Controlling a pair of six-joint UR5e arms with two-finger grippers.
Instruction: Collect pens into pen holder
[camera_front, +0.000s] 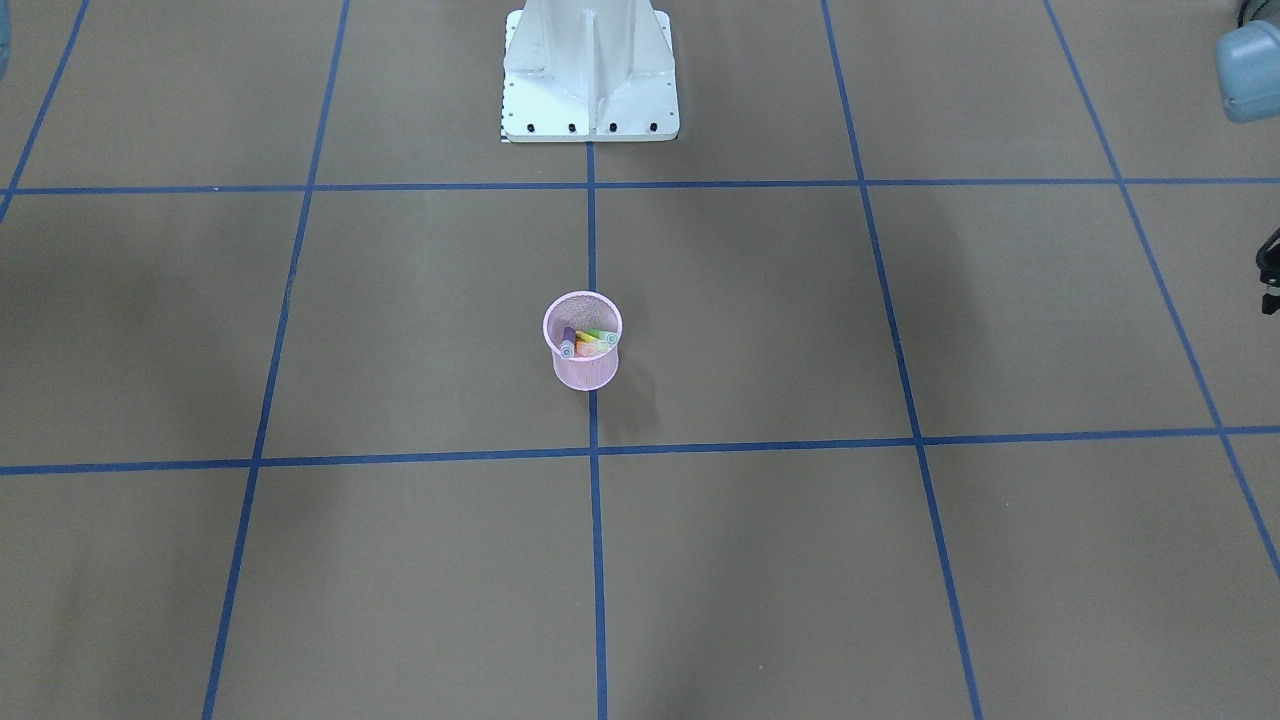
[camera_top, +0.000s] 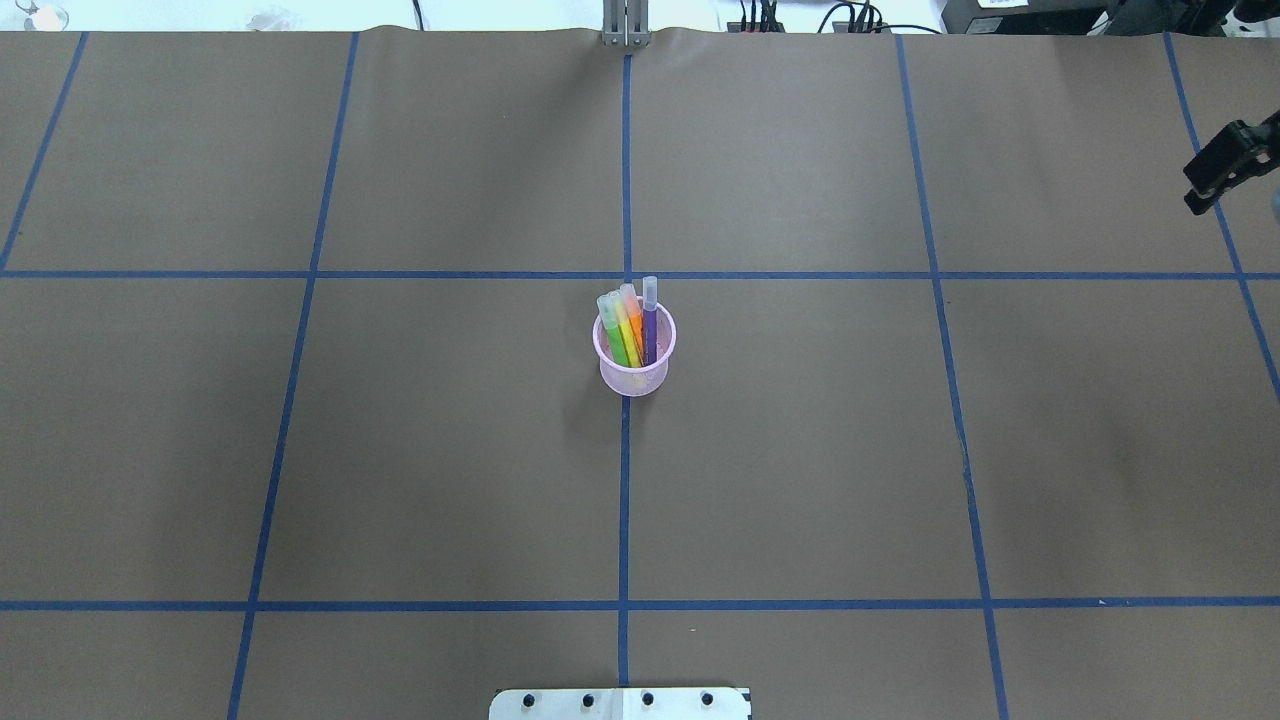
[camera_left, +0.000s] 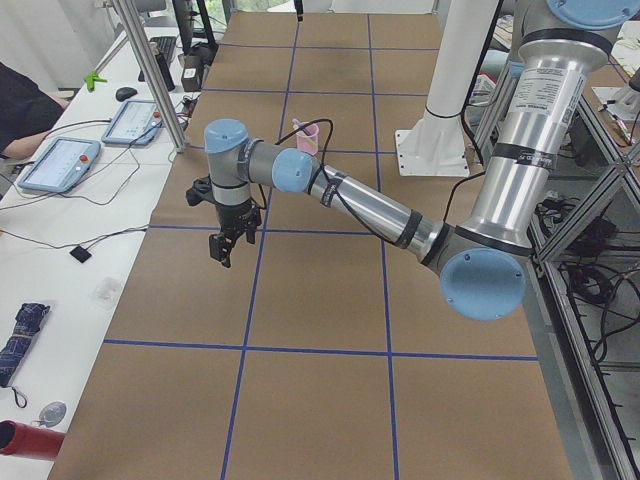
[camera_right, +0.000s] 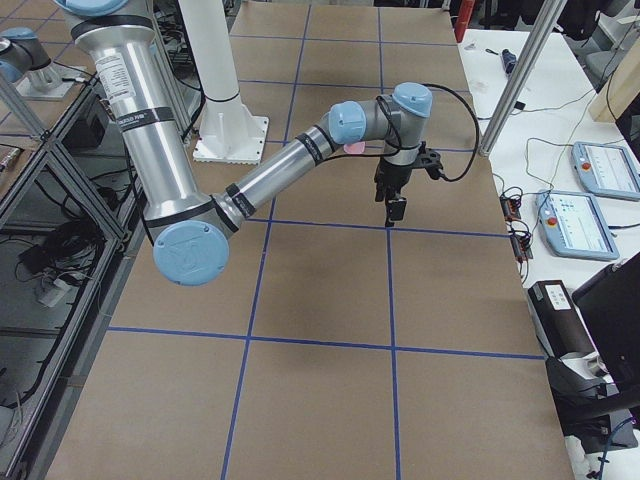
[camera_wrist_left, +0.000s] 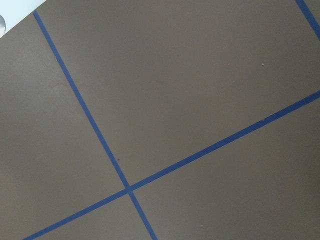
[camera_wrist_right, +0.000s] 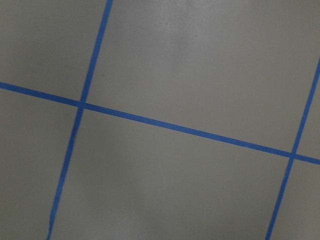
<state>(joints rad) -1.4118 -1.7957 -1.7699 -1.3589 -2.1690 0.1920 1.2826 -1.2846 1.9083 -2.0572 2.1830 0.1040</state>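
The pink mesh pen holder (camera_top: 633, 381) stands upright at the middle of the table on the centre blue line. Green, yellow, orange and purple pens (camera_top: 630, 330) lean inside it, caps up; the front view also shows the pens (camera_front: 590, 343) in the holder (camera_front: 585, 372). My right gripper (camera_top: 1197, 190) hangs at the far right edge of the table, well away from the holder, and looks open and empty. Only a sliver of my left gripper (camera_front: 1270, 275) shows at the front view's edge. It hangs above the table's far left part (camera_left: 222, 250), and it is open and empty.
The robot's white base (camera_front: 590, 110) stands at the near table edge. Blue tape lines grid the brown table (camera_top: 800, 450). Operator desks with teach pendants (camera_left: 60, 165) lie beyond the far edge, and a person's arm (camera_left: 25, 110) shows there. Both wrist views show bare table and tape, the left one also a corner of a white desk with a round object on it.
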